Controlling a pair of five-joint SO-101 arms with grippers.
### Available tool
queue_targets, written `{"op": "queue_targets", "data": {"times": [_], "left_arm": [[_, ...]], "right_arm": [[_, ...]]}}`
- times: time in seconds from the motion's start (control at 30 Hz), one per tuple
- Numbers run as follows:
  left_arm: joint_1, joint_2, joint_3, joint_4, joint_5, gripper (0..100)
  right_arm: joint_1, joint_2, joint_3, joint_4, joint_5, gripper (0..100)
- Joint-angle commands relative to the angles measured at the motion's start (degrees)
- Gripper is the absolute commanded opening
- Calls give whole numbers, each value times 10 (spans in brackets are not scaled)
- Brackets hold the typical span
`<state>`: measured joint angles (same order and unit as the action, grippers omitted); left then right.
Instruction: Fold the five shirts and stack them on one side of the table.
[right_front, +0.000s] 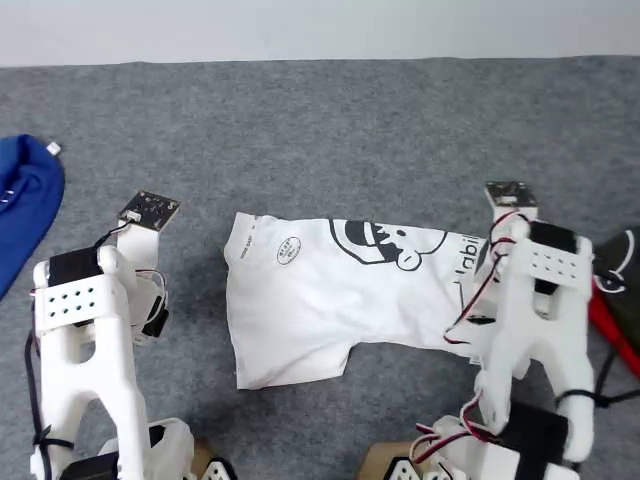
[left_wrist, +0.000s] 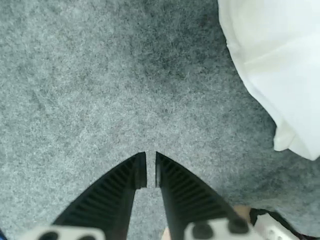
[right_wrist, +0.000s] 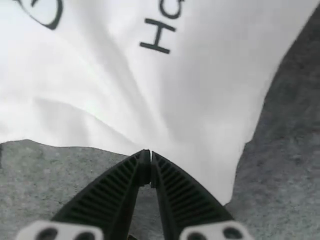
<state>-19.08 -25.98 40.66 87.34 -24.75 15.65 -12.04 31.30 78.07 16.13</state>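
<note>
Right gripper (right_wrist: 150, 156) is clenched, apparently pinching the near hem of the white shirt (right_front: 320, 300) at mid-table. Left gripper (left_wrist: 146, 160) is nearly shut, holding nothing, just left of it. This looks like the fold step; next, that hem needs carrying across.

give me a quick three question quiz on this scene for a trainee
1. True or false: the left arm's jaws hold the white shirt.
2. The shirt at the high view's left edge is: A red, B blue, C green.
3. Fill in: the right arm's jaws are shut on the ___ shirt's edge.
Key: 1 false, they are nearly shut over the grey table beside it; 2 B; 3 white.
</note>
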Motion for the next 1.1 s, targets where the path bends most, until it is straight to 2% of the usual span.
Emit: {"op": "queue_targets", "data": {"times": [0.0, 0.3, 0.4, 0.8, 1.07], "left_arm": [[0, -18, -7, 9, 1, 40], [0, -18, -7, 9, 1, 40], [0, -18, -7, 8, 1, 40], [1, -18, -7, 5, 1, 40], [1, -18, -7, 7, 1, 40]], "right_arm": [[37, -8, -31, -13, 20, 10], [145, 151, -34, -123, 98, 10], [146, 189, -50, -132, 101, 10], [150, 153, -223, 27, 98, 13], [125, 234, -181, -91, 98, 11]]}}
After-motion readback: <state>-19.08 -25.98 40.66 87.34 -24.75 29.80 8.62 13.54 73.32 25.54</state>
